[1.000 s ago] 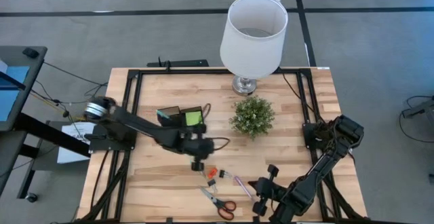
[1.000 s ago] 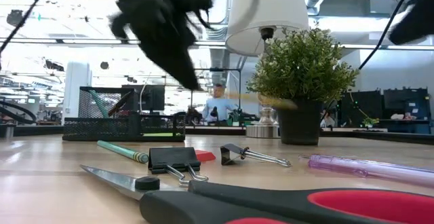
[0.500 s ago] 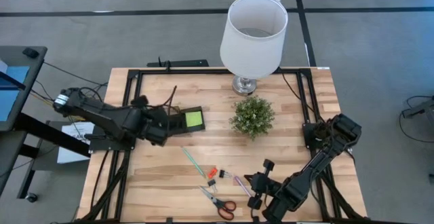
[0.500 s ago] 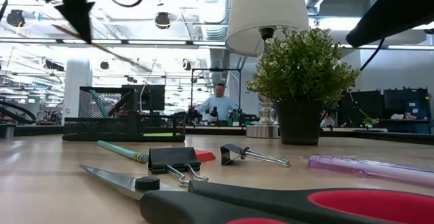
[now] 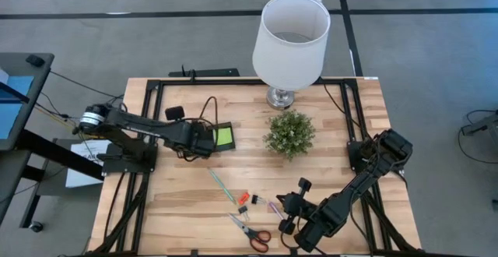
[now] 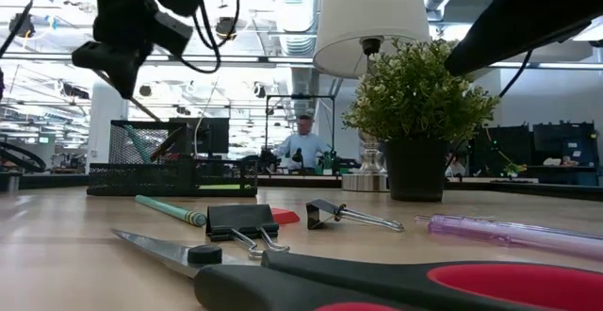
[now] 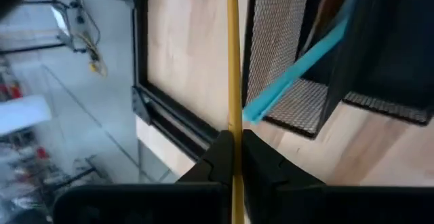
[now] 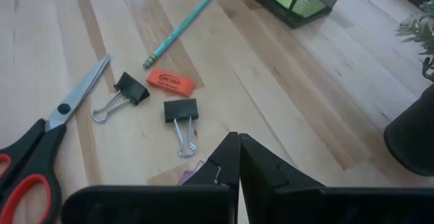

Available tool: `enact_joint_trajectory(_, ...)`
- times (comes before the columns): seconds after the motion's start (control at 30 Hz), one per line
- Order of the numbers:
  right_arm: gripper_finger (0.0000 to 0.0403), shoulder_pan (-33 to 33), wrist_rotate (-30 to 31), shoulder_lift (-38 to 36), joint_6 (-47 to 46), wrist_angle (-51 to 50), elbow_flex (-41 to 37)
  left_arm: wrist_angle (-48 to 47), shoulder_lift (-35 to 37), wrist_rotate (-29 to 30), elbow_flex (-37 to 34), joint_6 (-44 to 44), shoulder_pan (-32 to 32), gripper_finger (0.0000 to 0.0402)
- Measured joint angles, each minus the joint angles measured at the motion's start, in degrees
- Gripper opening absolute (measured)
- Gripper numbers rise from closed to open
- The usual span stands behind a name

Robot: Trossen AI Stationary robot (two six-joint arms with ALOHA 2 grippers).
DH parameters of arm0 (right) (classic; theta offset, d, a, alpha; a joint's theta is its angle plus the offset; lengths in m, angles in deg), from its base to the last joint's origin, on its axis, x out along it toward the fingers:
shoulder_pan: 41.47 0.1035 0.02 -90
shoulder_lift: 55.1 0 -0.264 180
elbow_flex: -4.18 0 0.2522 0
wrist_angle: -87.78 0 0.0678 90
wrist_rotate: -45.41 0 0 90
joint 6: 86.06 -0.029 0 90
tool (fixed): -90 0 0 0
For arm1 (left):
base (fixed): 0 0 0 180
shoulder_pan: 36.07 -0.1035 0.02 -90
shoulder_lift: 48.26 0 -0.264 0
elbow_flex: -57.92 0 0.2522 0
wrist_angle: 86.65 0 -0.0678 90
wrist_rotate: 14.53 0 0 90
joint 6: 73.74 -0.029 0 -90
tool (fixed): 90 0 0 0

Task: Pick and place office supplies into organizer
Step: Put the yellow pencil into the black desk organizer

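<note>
My left gripper [image 5: 201,139] hangs over the black mesh organizer [image 5: 212,136], shut on a yellow pencil [image 7: 232,81]. The organizer's tall compartment [image 7: 285,54] holds a teal pen [image 7: 305,61]. Its low tray holds the lime-green sticky pad [image 5: 224,136]. My right gripper [image 5: 289,207] is shut and empty, above the table near its front edge. Below it lie a teal pencil [image 8: 178,30], an orange eraser [image 8: 171,81], two black clips [image 8: 181,112], red-handled scissors [image 8: 41,149] and a pink pen [image 5: 276,208]. My left gripper [image 7: 234,149] pinches the yellow pencil's shaft [image 7: 232,125] between its two fingers. The pencil runs on past the fingertips, beside the organizer's mesh wall. It is lifted clear of the table and, in the low view, the pencil [image 6: 141,108] slants down toward the organizer [image 6: 170,160].
A white-shaded lamp [image 5: 289,39] stands at the far edge, with a small green potted plant [image 5: 289,132] in front of it, to the right of the organizer. Bare wood lies to the left of the loose supplies. A person shows in the room beyond the table.
My left gripper carried the pencil from the table's middle, swung toward the left edge, then came back right to the organizer. The pencil turned with it and now slants down toward the pen compartment. My right arm shifted slightly toward the loose supplies.
</note>
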Motion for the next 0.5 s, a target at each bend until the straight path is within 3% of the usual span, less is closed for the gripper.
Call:
enact_joint_trajectory(0.2,0.0000,0.1,-0.2,0.0,0.0,-0.1,0.0,-0.9,-1.8,0.3,0.6,-1.6,1.2,0.0000)
enact_joint_trajectory(0.5,0.0000,0.1,-0.2,0.0,0.0,-0.1,0.0,-0.6,3.3,-0.4,5.6,1.7,4.1,0.0000)
